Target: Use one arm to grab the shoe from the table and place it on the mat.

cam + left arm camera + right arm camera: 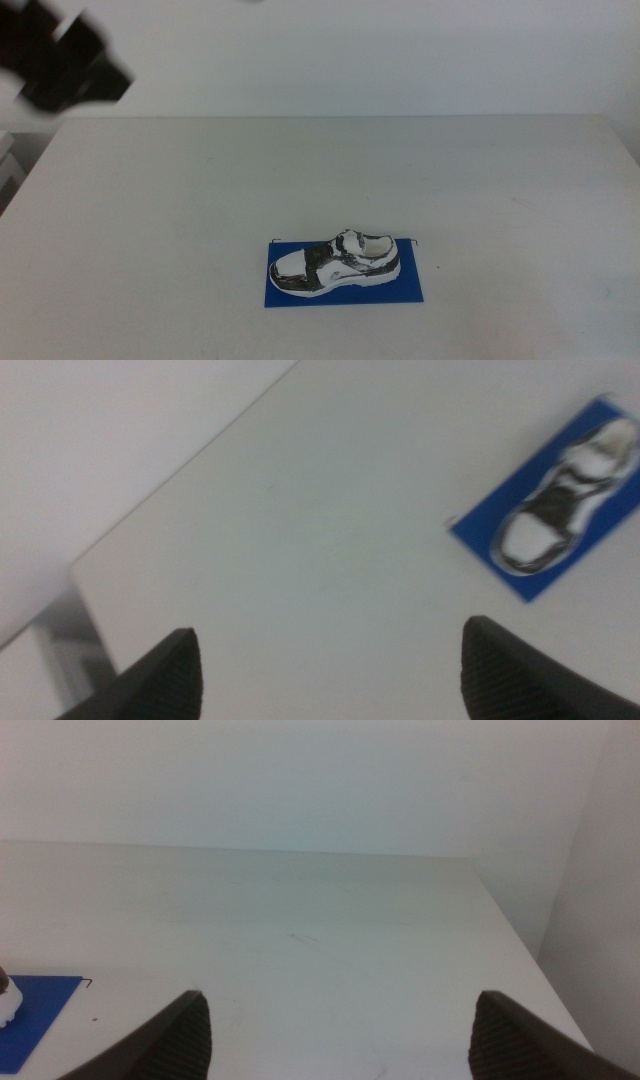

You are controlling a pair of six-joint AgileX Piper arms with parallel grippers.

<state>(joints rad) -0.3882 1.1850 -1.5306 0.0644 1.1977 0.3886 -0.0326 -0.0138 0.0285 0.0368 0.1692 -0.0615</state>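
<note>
Sneaker [336,261] sat on blue mat [410,290] near table [500,180] front edge; left gripper [330,670], right gripper [340,1035] both gaped, empty. Risk: stray arm nudging shoe off.

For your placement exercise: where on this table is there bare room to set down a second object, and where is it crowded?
The table is bare from the far edge down to the mat, and on both sides of it. Only the mat is taken: the shoe covers most of it. The left gripper hangs open above the far left corner.
</note>
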